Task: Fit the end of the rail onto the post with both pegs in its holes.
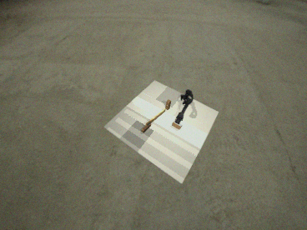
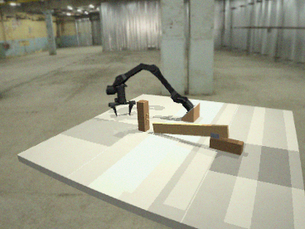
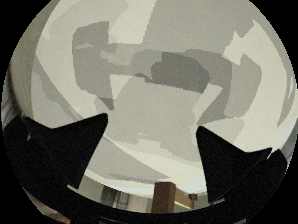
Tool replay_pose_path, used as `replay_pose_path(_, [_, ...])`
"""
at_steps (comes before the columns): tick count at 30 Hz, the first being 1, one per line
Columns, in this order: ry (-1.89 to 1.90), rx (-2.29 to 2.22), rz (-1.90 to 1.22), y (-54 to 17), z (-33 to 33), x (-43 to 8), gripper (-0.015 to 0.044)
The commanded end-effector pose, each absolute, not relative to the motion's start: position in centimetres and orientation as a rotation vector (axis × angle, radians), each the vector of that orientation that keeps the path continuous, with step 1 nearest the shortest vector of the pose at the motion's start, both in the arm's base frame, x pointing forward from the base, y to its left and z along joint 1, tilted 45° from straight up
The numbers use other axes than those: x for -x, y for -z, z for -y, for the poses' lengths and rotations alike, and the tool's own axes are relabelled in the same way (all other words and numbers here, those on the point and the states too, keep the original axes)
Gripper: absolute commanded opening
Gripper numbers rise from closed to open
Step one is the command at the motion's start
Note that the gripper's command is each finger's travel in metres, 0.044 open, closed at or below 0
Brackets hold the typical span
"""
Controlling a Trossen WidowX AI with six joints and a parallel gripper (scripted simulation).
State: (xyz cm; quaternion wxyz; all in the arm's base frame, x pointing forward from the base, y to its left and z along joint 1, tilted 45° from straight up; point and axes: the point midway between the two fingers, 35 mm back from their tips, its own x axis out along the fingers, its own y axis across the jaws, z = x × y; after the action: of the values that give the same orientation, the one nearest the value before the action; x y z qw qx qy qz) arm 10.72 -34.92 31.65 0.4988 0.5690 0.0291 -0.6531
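Note:
The wooden post [image 1: 168, 104] [image 2: 142, 116] [image 3: 163, 198] stands upright, with small pegs [image 2: 147, 117] on its side facing the rail. The long wooden rail [image 1: 157, 116] [image 2: 188, 130] has its near end down at the table, a short gap from the post. Its far end rests in the bluish bracket [image 2: 215, 135] on the low footboard block [image 2: 226, 146] [image 1: 143, 130]. The holes in the rail end are not visible. My gripper [image 2: 123, 114] [image 3: 153, 124] is open and empty, pointing down above the table, beyond the post on the side away from the rail.
A brown wooden piece [image 1: 176, 125] [image 2: 193, 114] stands at the arm's base, behind the rail in the exterior view. The arm [image 2: 142, 67] arches high from there to the gripper. The table [image 2: 45, 158] has patches of light and grey.

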Motion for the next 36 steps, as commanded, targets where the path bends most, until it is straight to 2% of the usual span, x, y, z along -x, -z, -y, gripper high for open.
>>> replay_pose_path(1, [1.466, -1.204, -0.308, -29.8, 33.9, -15.4, 0.0440])
replay_pose_path(9, [1.051, -0.664, -0.833, -24.3, 27.8, -27.0, 0.0440])
replay_pose_path(18, [0.444, 0.085, -1.202, -17.8, 15.0, -36.4, 0.0440])
replay_pose_path(22, [0.217, 0.374, -1.390, -13.7, 10.0, -36.1, 0.0440])
replay_pose_path(28, [-0.081, 0.874, -1.622, -10.3, 6.5, -33.4, 0.0440])
replay_pose_path(33, [-0.511, 1.505, -1.811, -8.2, 3.4, -29.9, 0.0440])
replay_pose_path(36, [-0.574, 1.592, -1.829, -8.1, 3.1, -29.4, 0.0440])
